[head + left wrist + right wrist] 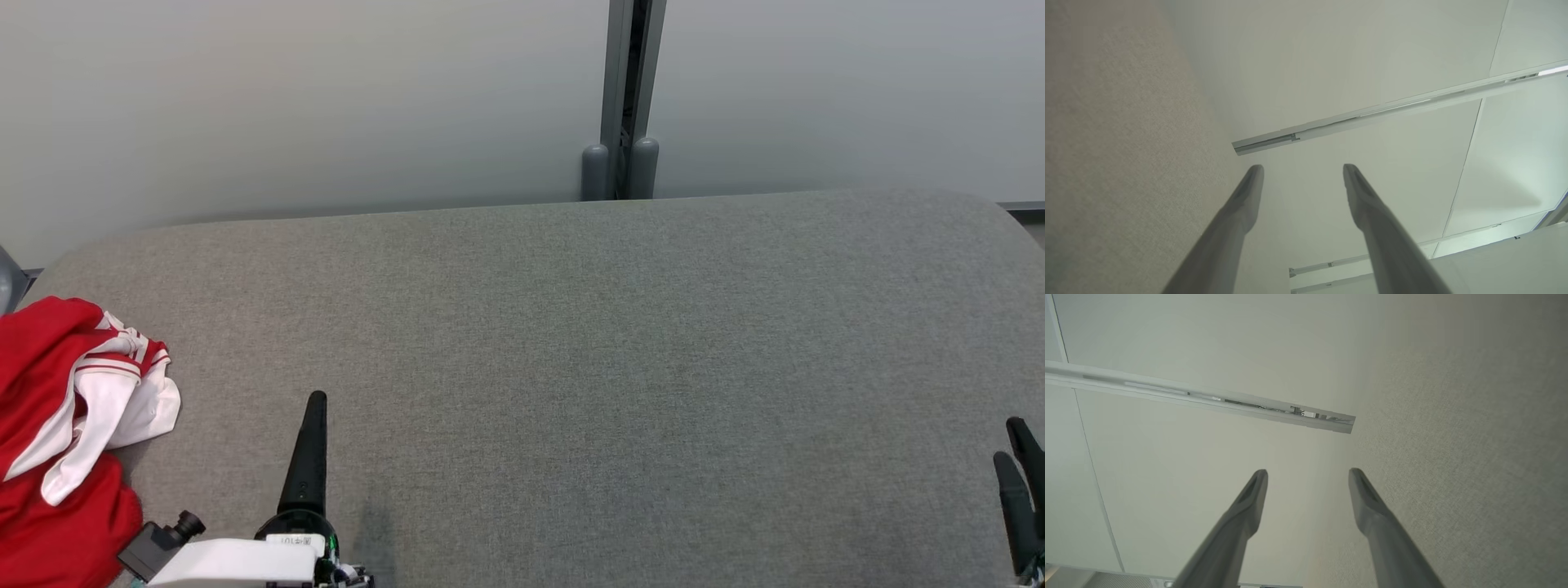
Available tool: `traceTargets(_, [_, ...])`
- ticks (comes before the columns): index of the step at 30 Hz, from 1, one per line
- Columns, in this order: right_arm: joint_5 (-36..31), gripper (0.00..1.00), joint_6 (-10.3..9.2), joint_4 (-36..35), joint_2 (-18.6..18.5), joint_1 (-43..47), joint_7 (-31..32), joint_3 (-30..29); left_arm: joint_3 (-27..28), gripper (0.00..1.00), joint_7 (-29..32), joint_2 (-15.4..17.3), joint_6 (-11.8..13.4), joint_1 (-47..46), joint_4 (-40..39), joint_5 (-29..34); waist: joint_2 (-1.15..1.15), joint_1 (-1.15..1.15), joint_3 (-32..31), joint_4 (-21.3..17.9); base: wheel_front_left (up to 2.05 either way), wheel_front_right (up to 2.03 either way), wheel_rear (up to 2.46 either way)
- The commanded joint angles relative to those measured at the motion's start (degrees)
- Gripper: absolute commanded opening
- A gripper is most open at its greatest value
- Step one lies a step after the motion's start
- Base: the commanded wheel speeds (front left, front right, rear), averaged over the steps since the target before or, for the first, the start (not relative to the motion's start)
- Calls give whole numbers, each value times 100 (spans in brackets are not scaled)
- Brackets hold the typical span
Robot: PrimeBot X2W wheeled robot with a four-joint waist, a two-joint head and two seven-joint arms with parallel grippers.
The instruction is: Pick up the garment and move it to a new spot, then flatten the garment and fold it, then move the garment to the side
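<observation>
Closest to head cam: white forearm [237,563] of L arm w/ small black wrist camera [167,535], at bottom edge, left of centre. From it the left tool [314,404] points up the view, seen edge-on over the grey fabric-covered surface [571,343]. Via left wrist view I read both long dark fingers [1237,212] spread wide w/ nothing between them, so the tool is empty. The tips do not touch the surface.

At the lower right edge of head view sits the right tool [1009,441], partly cut off by the frame. Right wrist view: fingers [1372,514] fully apart, gap empty.

Task item: crumpled red-and-white fabric garment [41,367], bunched in a heap at far left of the surface, cut off by the frame's left & bottom edges. Its white section w/ red stripes lies on top of the red part. It sits near the left tool, to that tool's left, not touching it, and well apart from the right tool.

Background: pale wall panels [286,98] behind the surface's far edge, w/ a grey vertical post [624,98] between two of them.
</observation>
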Motion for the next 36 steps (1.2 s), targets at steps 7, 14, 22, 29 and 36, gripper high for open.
traceTargets(7, [-1418,100,3,-301,-249,-345,-369,212,197,100,-73,8,-1,-385,-133,1140,0,0,18,15,0,0,0])
traceTargets(14, [-2557,100,4,-433,-337,-480,-632,419,206,100,-123,29,73,-543,-213,2180,0,0,40,27,0,0,0])
traceTargets(22, [-3560,100,5,-524,-413,-627,-911,696,157,100,-176,120,209,-675,-280,3241,0,0,50,22,0,0,0])
traceTargets(29, [-4279,100,6,-490,-482,-732,-1137,943,134,100,-218,207,343,-747,-268,3969,0,0,59,29,0,0,0])
traceTargets(36, [-4879,100,7,-403,-568,-781,-1345,1160,117,100,-222,284,481,-794,-153,4577,0,0,43,45,0,0,0])
